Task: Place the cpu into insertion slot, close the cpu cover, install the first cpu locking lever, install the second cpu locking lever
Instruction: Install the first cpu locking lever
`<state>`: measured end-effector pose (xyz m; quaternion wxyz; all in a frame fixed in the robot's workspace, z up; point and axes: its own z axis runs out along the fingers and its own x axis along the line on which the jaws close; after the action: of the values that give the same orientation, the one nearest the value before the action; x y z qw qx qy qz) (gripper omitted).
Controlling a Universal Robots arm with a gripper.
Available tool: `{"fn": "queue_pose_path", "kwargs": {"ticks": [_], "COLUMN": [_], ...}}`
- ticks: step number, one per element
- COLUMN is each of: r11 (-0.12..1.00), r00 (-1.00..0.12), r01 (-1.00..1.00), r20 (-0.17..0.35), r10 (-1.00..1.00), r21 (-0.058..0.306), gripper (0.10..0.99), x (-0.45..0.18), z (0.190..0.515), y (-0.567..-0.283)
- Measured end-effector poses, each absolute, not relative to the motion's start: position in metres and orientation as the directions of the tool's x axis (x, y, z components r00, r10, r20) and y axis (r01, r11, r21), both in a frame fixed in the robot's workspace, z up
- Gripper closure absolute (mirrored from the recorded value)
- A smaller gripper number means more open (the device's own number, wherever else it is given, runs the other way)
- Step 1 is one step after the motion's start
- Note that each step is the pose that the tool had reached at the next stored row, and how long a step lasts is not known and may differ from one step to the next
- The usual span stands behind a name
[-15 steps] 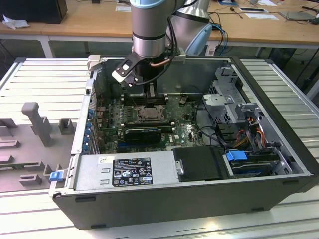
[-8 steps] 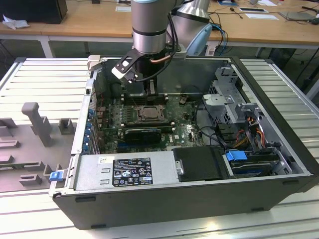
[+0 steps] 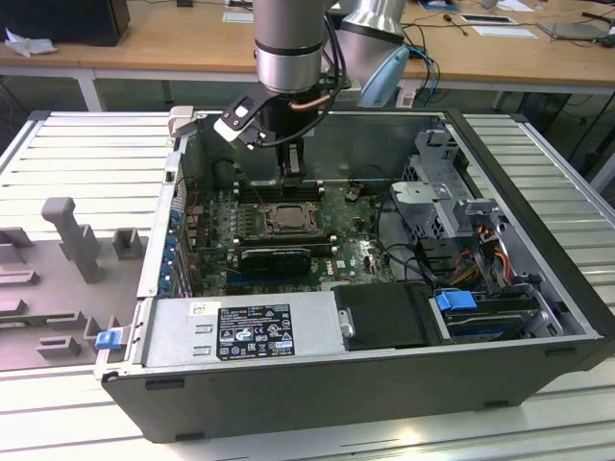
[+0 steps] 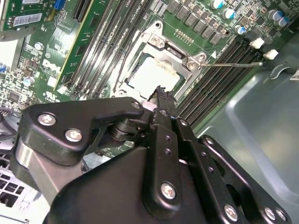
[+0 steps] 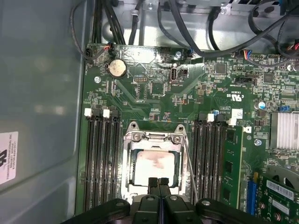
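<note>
1. Nearest the lens in the exterior view lies the power supply (image 3: 255,327), a grey box with a dark label, set against the near wall of the open computer case (image 3: 336,389); beyond it the green motherboard (image 3: 356,252) lies flat on the case floor. The arm (image 3: 288,43) stands over the board, and its gripper (image 3: 291,182) hangs just above the far edge of the insertion slot (image 3: 264,219), apart from it. A long black card (image 3: 276,257) lies between slot and power supply; grey fixtures (image 3: 72,235) stand on the ribbed table (image 3: 86,144) at the exterior view's left

2. Second wrist view: black linkages of the gripper occupy the foreground, and the two fingers (image 4: 164,112) meet tip to tip with nothing between them. Past the tips the cpu (image 4: 152,74) sits in the slot, pale face upward; the cpu cover (image 4: 180,51) lies flat over it, its window framing the chip. A thin wire locking lever (image 4: 233,64) reaches from the socket's corner out across the black memory slots (image 4: 217,81), not tucked against the frame

3. First wrist view: the closed fingertips point at one edge of the cover; whether they touch it cannot be told. The chip's face shows a faint pinkish smear. Memory slots flank the socket on both sides; a coin cell (image 5: 117,68) sits on the board farther off, and dark cables (image 5: 187,23) cross the case wall beyond
</note>
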<state>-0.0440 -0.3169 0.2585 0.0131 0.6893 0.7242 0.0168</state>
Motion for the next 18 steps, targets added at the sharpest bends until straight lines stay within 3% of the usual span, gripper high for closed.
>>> {"fn": "queue_pose_path", "kwargs": {"ticks": [14,18], "r11": [0.051,0.146], "r00": [-0.051,-0.147], "r01": [0.998,0.988], "r20": [0.004,0.004], "r10": [0.999,0.989], "r21": [0.042,0.042], "gripper": [0.980,0.980], "x": [-0.044,-0.044], "z": [0.281,0.280], "y": [-0.317,-0.317]}}
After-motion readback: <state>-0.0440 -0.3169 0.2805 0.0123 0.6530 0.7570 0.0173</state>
